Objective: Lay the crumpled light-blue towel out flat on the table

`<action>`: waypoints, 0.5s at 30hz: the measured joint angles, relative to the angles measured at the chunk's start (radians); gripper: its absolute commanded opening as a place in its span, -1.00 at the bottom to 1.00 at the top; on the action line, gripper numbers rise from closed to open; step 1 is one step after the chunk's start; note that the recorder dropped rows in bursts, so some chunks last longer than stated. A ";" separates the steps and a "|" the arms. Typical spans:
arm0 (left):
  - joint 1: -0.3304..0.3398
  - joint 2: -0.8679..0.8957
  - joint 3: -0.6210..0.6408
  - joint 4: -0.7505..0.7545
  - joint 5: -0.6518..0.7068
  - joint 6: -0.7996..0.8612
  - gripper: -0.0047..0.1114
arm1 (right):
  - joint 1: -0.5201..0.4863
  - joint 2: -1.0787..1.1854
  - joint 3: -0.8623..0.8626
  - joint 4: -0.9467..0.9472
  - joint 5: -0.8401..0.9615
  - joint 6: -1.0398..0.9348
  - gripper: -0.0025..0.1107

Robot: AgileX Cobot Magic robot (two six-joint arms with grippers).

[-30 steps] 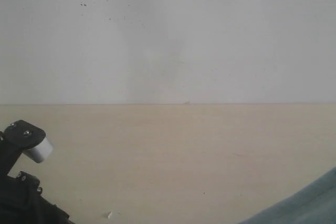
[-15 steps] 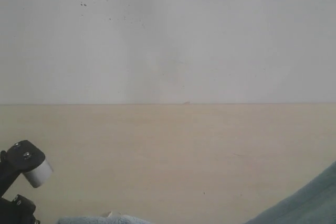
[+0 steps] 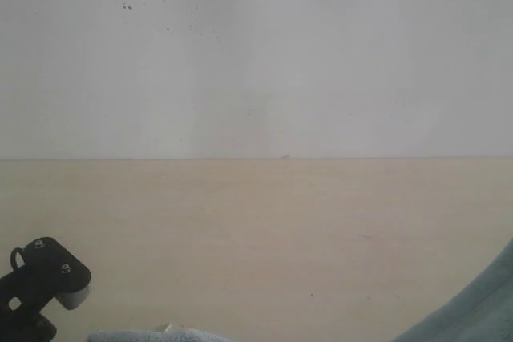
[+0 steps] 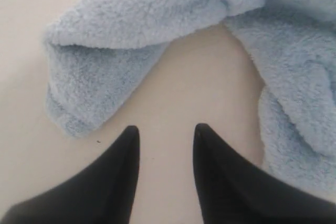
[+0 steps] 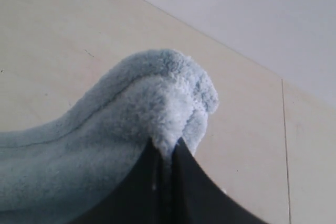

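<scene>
The light-blue fluffy towel (image 4: 131, 30) lies crumpled on the beige table (image 4: 205, 93) in the left wrist view, curving around a bare patch. My left gripper (image 4: 165, 132) stands open over that patch, a folded towel end just beyond its fingers (image 4: 118, 182), nothing between them. In the right wrist view my right gripper (image 5: 167, 148) is shut on a bunched fold of the towel (image 5: 157, 98), lifted above the table (image 5: 63, 35). The exterior view catches only towel slivers at the bottom right (image 3: 473, 314) and bottom left (image 3: 152, 335).
Part of the left arm (image 3: 44, 282) shows at the exterior view's bottom left. A white speckled wall (image 3: 256, 54) rises behind the table's far edge. A table seam (image 5: 283, 129) runs past the held fold in the right wrist view.
The left arm has dropped lower and tilted at the exterior view's bottom left. A towel sliver has appeared at the bottom edge. The towel at the bottom right has drawn rightward along the bottom edge and risen higher at the right edge.
</scene>
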 measured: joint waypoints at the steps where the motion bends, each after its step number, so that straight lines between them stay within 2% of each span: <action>1: 0.000 0.029 0.000 0.008 -0.020 -0.005 -0.35 | 0.000 0.000 0.000 0.000 -0.002 0.000 -0.96; 8: 0.000 0.195 0.000 0.021 -0.165 -0.017 -0.35 | 0.000 0.000 0.000 0.000 -0.009 -0.006 -0.96; 15: 0.000 0.250 0.000 0.026 -0.213 -0.031 -0.35 | 0.000 0.000 0.000 0.000 -0.013 -0.006 -0.96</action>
